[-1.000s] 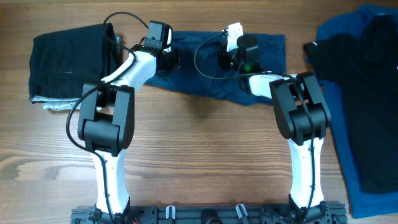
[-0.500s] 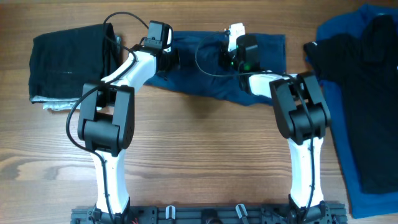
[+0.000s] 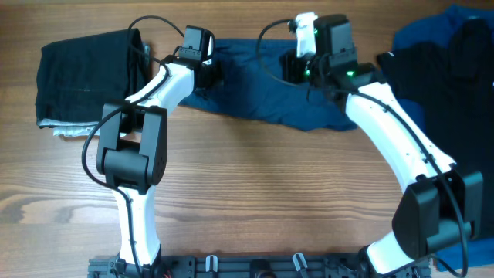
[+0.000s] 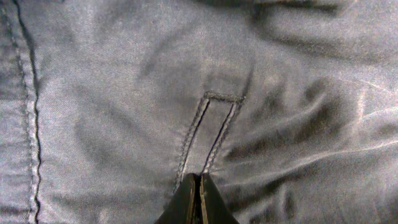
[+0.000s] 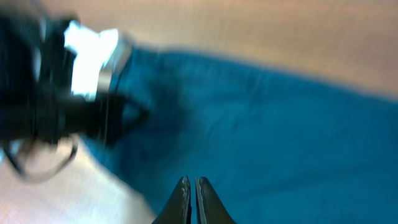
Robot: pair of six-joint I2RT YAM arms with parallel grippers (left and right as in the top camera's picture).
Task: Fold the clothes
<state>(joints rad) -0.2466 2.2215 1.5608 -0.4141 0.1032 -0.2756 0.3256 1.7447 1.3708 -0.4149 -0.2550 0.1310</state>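
Wooden table (image 3: 247, 181) bears navy shorts (image 3: 258, 96); black garments (image 3: 81, 73) lie left and right.

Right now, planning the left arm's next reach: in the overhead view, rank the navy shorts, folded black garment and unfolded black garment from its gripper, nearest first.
1. The navy shorts: centre, under the left gripper.
2. The folded black garment: at the left.
3. The unfolded black garment: far right.

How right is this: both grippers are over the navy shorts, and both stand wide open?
One thing is wrong: they are shut, not open. The left wrist view shows the left gripper with its fingers pressed together, and the right wrist view shows the right gripper closed too. Both are indeed over the shorts.
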